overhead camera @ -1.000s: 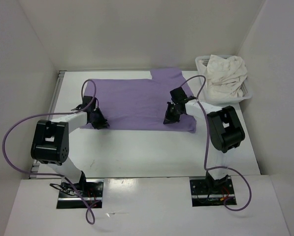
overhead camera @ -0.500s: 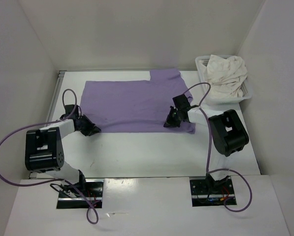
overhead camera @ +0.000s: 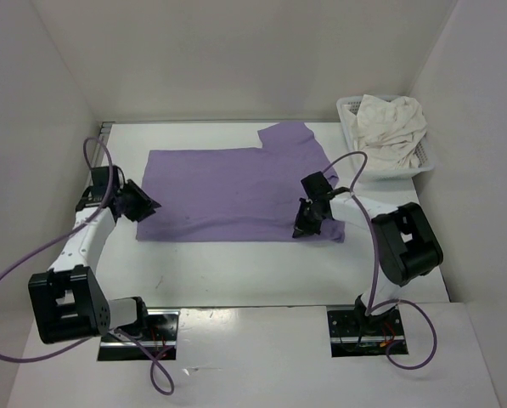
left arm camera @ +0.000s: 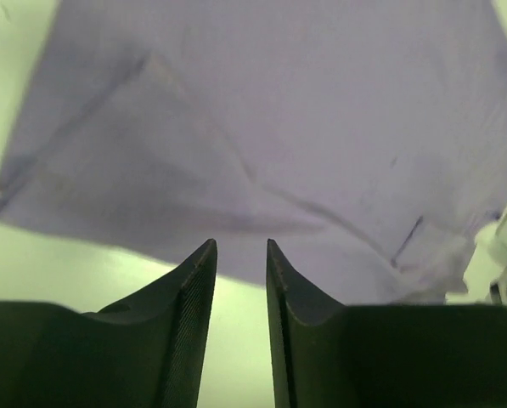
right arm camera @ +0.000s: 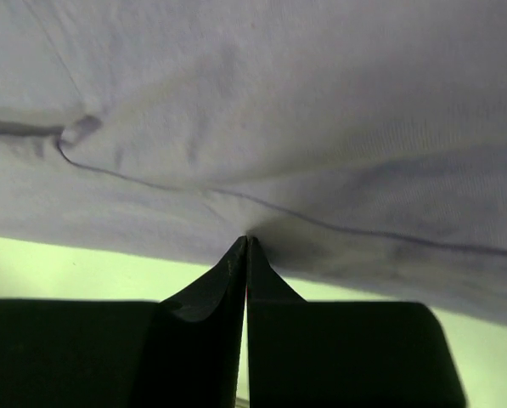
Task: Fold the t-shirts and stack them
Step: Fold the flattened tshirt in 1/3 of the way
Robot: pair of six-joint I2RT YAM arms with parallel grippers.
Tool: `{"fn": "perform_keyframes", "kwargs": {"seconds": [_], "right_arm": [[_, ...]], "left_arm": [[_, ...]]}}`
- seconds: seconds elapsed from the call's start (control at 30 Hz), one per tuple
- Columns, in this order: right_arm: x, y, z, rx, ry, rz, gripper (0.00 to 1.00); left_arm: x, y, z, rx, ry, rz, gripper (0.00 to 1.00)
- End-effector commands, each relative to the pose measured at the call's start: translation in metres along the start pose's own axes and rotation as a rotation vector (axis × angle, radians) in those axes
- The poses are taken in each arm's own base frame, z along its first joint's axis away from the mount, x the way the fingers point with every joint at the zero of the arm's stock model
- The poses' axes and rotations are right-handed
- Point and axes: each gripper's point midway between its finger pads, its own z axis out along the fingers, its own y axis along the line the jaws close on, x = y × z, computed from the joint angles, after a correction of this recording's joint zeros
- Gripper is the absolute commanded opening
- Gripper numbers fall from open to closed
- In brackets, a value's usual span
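My left arm bends at a dark elbow block low on the left, and its white forearm runs up along the left side of the tabletop (overhead camera: 236, 272). The wrist turns inward, so my left tool (overhead camera: 139, 202) points right, at the left edge of the lavender t-shirt (overhead camera: 228, 191). In the left wrist view, this tool (left arm camera: 240, 255) has its two dark fingers (left arm camera: 198, 280) a narrow gap apart. Nothing sits between them, and the shirt's edge lies just beyond the tips.

The lavender t-shirt is spread flat across the middle of the tabletop, with one sleeve sticking out at its far right.

My right arm folds at its elbow near the right side, and the forearm reaches left and down to the shirt's near right corner. There my right tool (overhead camera: 309, 223) is pressed together on the lavender hem (right arm camera: 247, 238), and the cloth puckers at the tips.

Far right, a cream t-shirt (overhead camera: 391, 127) lies bunched in a white mesh basket (overhead camera: 347, 108).
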Motion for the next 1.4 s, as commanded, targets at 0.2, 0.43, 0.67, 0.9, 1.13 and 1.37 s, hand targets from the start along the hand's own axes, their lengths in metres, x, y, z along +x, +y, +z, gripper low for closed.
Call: {"fn": "perform_keyframes", "kwargs": {"seconds": [0.2, 0.43, 0.67, 0.9, 1.13, 1.37], "right_arm": [[-0.043, 0.047, -0.049, -0.075, -0.106, -0.100, 0.11], [-0.052, 0.072, -0.054, -0.169, -0.112, -0.116, 0.12], [-0.050, 0.074, -0.052, -0.183, -0.101, -0.138, 0.12], [-0.055, 0.079, -0.051, -0.197, -0.103, -0.141, 0.12], [-0.054, 0.081, -0.048, -0.204, -0.097, -0.142, 0.12], [-0.057, 0.083, -0.050, -0.209, -0.104, -0.144, 0.14]], "left_arm": [[-0.061, 0.024, 0.056, -0.186, -0.091, 0.103, 0.43], [-0.065, 0.034, 0.072, -0.201, -0.114, 0.115, 0.49], [-0.061, 0.044, 0.089, -0.226, -0.078, 0.116, 0.46], [-0.057, 0.038, 0.101, -0.243, -0.065, 0.161, 0.45], [-0.065, 0.030, 0.097, -0.239, -0.114, 0.155, 0.45], [-0.060, 0.044, 0.108, -0.286, -0.085, 0.149, 0.26]]}}
